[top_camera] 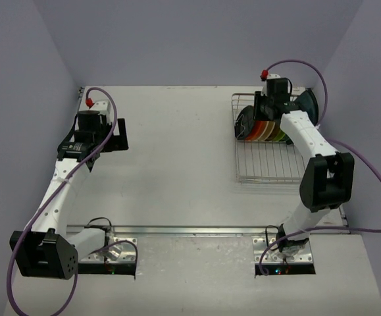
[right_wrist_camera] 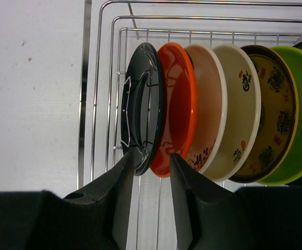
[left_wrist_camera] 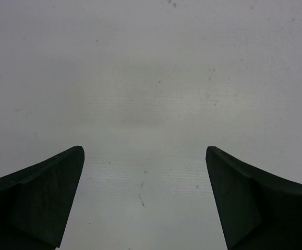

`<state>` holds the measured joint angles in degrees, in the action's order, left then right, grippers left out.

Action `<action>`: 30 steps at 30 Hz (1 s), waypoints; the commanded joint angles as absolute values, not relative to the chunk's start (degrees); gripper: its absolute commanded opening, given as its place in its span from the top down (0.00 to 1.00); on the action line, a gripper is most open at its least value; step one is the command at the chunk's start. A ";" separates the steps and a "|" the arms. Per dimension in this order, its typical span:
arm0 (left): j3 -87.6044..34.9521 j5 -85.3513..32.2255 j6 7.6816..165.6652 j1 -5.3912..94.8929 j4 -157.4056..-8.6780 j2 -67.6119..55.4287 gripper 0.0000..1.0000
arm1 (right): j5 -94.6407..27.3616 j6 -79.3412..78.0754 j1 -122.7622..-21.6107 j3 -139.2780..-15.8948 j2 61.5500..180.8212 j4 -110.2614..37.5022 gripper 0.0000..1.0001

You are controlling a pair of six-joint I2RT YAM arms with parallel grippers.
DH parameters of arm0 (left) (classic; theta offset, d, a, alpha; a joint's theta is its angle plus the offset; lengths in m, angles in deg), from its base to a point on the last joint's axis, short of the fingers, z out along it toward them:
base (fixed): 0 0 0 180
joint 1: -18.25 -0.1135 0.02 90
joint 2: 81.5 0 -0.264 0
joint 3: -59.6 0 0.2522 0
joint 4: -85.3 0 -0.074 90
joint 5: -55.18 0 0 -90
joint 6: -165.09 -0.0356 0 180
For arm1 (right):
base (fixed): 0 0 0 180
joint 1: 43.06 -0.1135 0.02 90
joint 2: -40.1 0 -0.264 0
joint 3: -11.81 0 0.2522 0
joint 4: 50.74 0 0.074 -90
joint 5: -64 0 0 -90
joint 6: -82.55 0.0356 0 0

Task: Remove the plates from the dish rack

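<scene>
Right gripper moves, part open and empty, toward the black plate, upright by the dish rack's left rim; the other plates stand in a row beyond. Left gripper gapes wide, empty, well left of the rack.

Nothing properly readable can be found here: no brand, label or number. Dark and red ornamental marks are painted on the cream plate, and dark ones on the yellow-brown plate. They look a bit like characters, but they can't be read as lettering, too small and stylised.
</scene>
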<state>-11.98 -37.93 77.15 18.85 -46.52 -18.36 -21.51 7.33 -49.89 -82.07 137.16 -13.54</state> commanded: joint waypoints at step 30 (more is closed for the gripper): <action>-13.40 -40.77 77.52 18.25 -49.26 -19.59 0.00 | -0.10 -5.36 -59.48 -89.81 139.47 -20.06 1.00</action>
